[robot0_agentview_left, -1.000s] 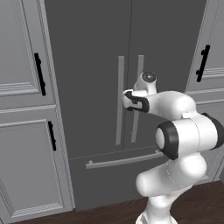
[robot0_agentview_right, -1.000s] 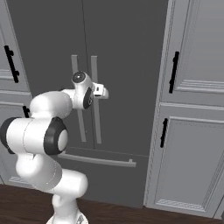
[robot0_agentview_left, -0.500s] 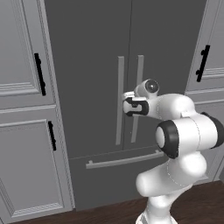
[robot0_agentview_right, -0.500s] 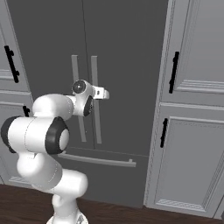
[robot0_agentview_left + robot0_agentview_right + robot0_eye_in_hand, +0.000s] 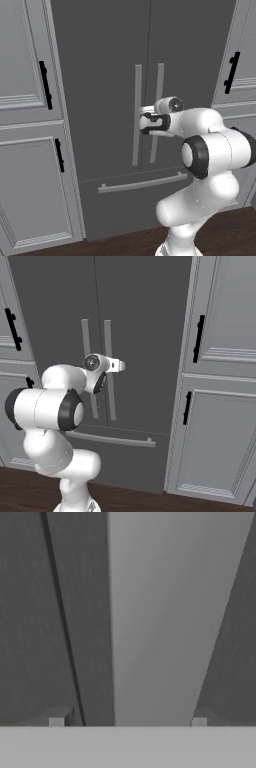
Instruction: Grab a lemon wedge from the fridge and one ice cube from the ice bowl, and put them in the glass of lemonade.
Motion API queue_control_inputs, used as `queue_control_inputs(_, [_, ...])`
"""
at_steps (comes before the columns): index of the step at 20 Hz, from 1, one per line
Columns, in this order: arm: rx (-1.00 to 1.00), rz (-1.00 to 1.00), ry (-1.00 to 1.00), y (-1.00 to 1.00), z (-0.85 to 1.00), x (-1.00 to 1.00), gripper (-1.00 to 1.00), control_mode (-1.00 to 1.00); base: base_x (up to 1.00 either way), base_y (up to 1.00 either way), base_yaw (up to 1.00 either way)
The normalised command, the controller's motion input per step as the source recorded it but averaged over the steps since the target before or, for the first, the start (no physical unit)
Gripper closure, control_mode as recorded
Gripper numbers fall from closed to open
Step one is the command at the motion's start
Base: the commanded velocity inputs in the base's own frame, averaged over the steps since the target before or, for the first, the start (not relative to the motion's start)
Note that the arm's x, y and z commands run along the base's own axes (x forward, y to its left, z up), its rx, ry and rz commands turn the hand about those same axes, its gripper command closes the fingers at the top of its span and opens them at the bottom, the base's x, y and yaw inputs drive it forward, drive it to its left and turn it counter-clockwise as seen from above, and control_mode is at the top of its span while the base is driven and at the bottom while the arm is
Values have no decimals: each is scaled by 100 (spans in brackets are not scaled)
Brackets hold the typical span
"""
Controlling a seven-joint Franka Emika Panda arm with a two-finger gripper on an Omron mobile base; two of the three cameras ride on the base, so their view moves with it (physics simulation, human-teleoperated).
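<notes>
Left base view: the gripper (image 5: pixel 144 120) sits at the closed fridge (image 5: pixel 105 75), by its right door handle (image 5: pixel 158 112). Right base view: same handle (image 5: pixel 109 370), no readable lettering anywhere. Hand view: two fingertips (image 5: pixel 56 722) spread open either side of the silver bar.

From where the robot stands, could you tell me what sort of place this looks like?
Most likely a kitchen: a tall dark grey double-door fridge with silver bar handles, flanked by grey panelled cabinets with black handles, above a dark wood floor.
</notes>
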Motion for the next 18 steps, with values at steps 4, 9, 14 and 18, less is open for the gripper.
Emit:
queue_control_inputs(4, [1, 2, 9, -9, 0, 67, 100, -100, 0, 0, 0])
queue_control_inputs(9, [-2, 0, 9, -17, 1, 29, 100, -100, 0, 0, 0])
queue_control_inputs(14, [-1, -8, 1, -83, 6, 0, 100, -100, 0, 0, 0])
queue_control_inputs(18, [0, -19, 1, -100, 28, 0, 100, -100, 0, 0, 0])
